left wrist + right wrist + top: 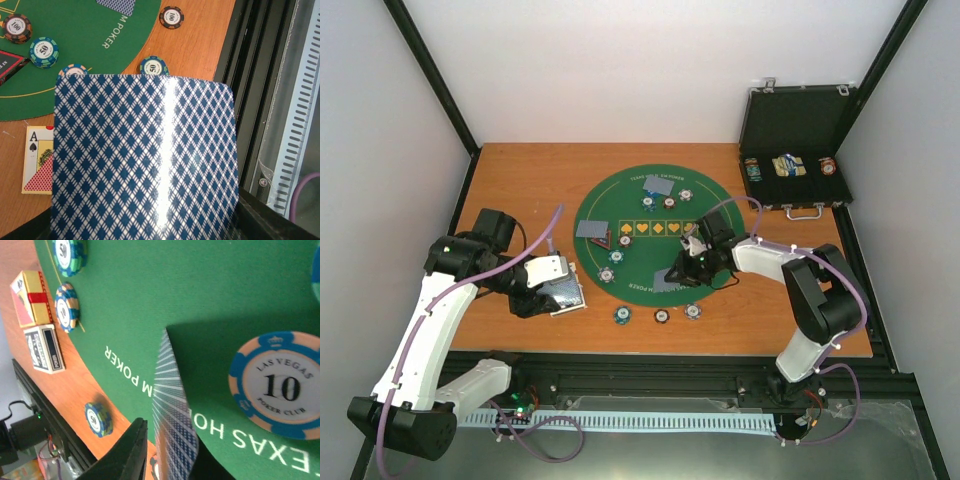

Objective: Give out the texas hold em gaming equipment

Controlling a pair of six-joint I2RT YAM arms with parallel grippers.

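My left gripper (548, 287) is shut on a deck of blue-backed playing cards (145, 160), held high over the wood left of the green mat (620, 190); the deck hides the fingers in the left wrist view. My right gripper (682, 268) is over the mat's near edge with one card (172, 420) standing edge-on between the jaws. The left finger (131, 452) stands a small gap off the card, which leans toward the hidden right finger. Two cards (660, 187) (592, 229) lie face down on the mat. Striped chips (621, 315) (662, 316) (692, 311) sit along the front.
A black case (798, 150) stands open at the back right with chips inside. An ace-of-spades card box (37, 160) lies on the wood beside the deck. More chips (16, 27) (44, 51) and a black-and-red marker (9, 65) sit on the mat's left side. A 10 chip (275, 385) lies beside the right gripper.
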